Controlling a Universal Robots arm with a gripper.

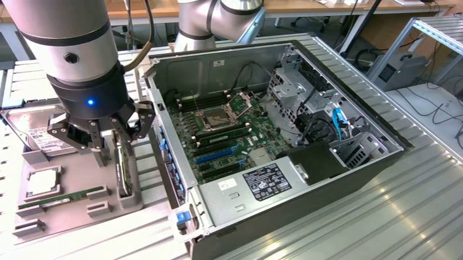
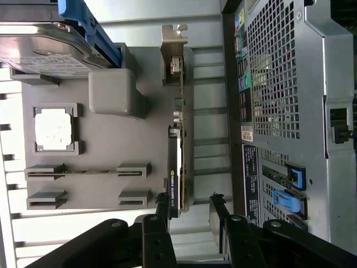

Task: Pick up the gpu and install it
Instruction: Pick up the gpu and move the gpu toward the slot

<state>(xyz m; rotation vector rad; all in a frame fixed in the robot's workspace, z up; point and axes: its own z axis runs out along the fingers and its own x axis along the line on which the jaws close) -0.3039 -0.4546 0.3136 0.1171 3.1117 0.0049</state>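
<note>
With the claw (image 2: 188, 200) partly open around the gpu (image 2: 175, 156), which stands on edge in the grey tray (image 2: 100, 145) beside the case (image 2: 290, 84), the card sits nearer one finger (image 2: 162, 206), so closing may tilt it.

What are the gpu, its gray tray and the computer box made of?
The gpu: seemingly matte black plastic over circuit board, with a silvery metal end bracket. The gray tray: probably plastic, dull, with moulded blocks. The computer case: likely sheet metal, grey, punched with small holes.
</note>
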